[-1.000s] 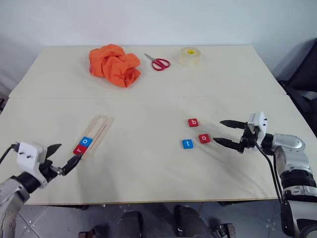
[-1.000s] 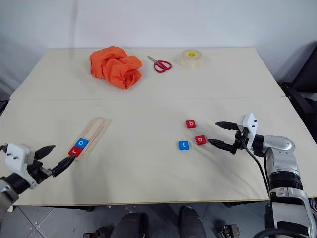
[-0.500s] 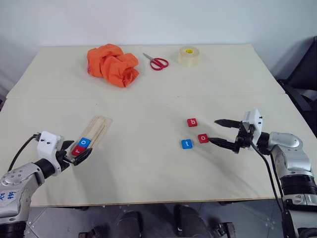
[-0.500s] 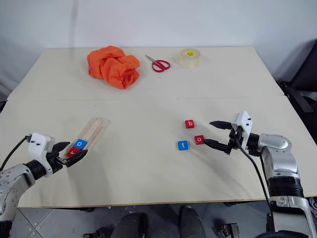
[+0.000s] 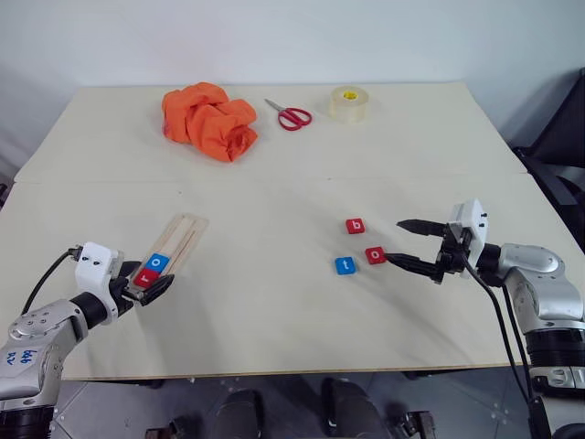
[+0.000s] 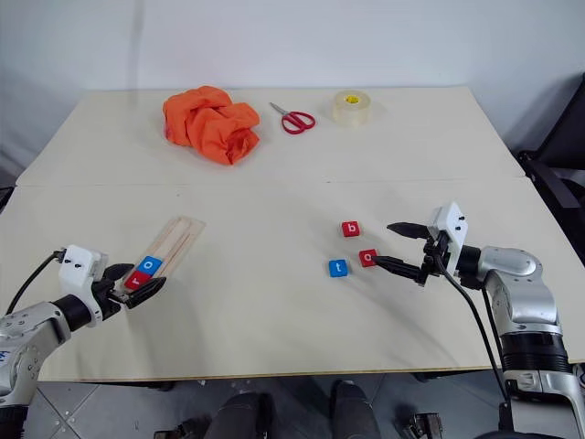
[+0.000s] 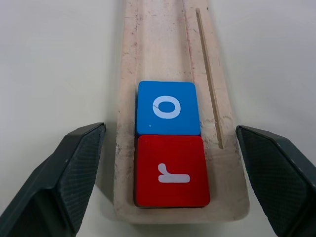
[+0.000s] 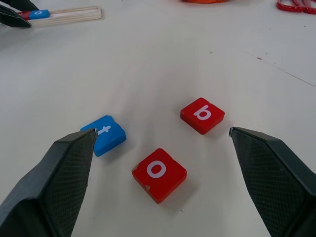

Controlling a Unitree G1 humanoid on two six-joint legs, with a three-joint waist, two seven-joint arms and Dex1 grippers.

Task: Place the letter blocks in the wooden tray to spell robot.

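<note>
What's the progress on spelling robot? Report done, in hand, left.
Done: red r and blue o sit in the wooden tray. In hand: nothing; right gripper open beside the loose tiles, left gripper open at the tray's end. Left: b, red o, t.

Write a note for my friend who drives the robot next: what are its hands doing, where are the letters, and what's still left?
Left gripper: open, empty, its fingers either side of the near end of the wooden tray.
Right gripper: open, empty, low beside the loose blocks.
Done: red r and blue o lie in the tray's near end, touching, r nearest the end.
Loose on the table, apart from each other: red b, red o, blue t.
Left: put b, o, t into the tray after the blue o, in that order. The b probably comes first.
</note>
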